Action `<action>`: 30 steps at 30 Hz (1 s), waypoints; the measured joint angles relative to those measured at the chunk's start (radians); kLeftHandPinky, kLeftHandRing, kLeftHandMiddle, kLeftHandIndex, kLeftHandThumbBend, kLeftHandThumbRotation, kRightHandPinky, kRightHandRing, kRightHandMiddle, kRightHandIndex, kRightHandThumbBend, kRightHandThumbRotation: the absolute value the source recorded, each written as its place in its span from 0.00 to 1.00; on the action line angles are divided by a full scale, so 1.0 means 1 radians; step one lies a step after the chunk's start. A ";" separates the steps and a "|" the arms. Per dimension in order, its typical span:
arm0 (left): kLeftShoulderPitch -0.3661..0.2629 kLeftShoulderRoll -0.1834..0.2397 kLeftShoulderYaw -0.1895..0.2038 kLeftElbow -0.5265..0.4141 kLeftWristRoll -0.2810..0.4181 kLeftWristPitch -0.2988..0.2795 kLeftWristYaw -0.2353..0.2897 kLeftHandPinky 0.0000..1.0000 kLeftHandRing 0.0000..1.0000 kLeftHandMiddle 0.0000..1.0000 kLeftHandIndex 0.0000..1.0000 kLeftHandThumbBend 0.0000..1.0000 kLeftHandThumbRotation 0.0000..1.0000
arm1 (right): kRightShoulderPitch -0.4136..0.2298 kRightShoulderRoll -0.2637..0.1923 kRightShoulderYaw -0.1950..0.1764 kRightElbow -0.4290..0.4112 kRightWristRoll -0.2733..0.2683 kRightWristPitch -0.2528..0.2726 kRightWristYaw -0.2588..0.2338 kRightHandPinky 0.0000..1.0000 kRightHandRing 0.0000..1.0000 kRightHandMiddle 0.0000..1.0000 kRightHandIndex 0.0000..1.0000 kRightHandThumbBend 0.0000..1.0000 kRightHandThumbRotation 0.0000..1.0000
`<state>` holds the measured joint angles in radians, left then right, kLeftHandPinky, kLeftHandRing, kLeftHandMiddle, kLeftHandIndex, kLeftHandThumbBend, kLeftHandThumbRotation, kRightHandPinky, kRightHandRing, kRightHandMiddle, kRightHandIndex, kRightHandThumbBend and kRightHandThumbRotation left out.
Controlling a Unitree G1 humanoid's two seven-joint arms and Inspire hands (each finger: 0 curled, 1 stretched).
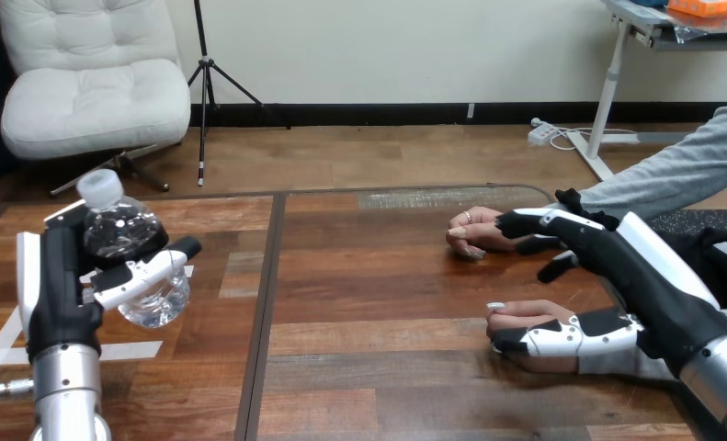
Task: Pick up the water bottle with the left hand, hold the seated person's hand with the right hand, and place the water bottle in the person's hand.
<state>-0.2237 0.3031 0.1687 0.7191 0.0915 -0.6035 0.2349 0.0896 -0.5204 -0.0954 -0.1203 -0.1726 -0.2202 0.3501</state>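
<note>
The brown wooden plank tabletop [387, 367] is bare between the robot's two arms, so the carry across has an open lane.

The right hand [635, 276] lies at the view's right over the seated person's two hands. It is spread wide and not closed. Its fingers [534, 223] reach toward the person's farther hand [474, 234], and its thumb [552, 338] lies along the near side of the person's nearer hand [520, 317], which sits between thumb and fingers. I judge the step in hand to be securing that hold. It would be done well by closing gently round the nearer hand and turning its palm upward before the bottle arrives, so there is a steady cup to set it in. The farther hand should be kept out of the grasp.

The left hand [61, 285] is raised over the tabletop's left part, well apart from the person. It is wrapped round the clear plastic water bottle [125, 230], with a finger [143, 271] across its lower body. The grip looks firm enough to travel, and a slow sweep to the right would suit it.

The bottle is clear of the tabletop and tilted. Its long axis runs diagonally, the base lower and toward the view's right. The round white cap [99, 186] points up and to the view's left. For the hand-over, the base should probably go into the palm first.
</note>
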 measured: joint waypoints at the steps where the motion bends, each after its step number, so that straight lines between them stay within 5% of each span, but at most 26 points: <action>1: 0.000 0.000 0.001 0.002 -0.002 -0.004 -0.001 0.26 0.31 0.37 0.38 0.73 0.00 | 0.000 -0.001 -0.001 0.000 0.000 0.004 0.000 0.64 0.79 0.83 0.83 1.00 0.31; 30: 0.000 -0.002 0.008 0.023 -0.003 -0.031 -0.005 0.27 0.31 0.37 0.38 0.73 0.00 | 0.000 -0.027 -0.014 0.020 -0.015 0.039 -0.017 0.68 0.82 0.86 0.86 0.91 0.21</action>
<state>-0.2236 0.3008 0.1764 0.7419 0.0887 -0.6343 0.2299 0.0899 -0.5469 -0.1091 -0.1002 -0.1876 -0.1815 0.3334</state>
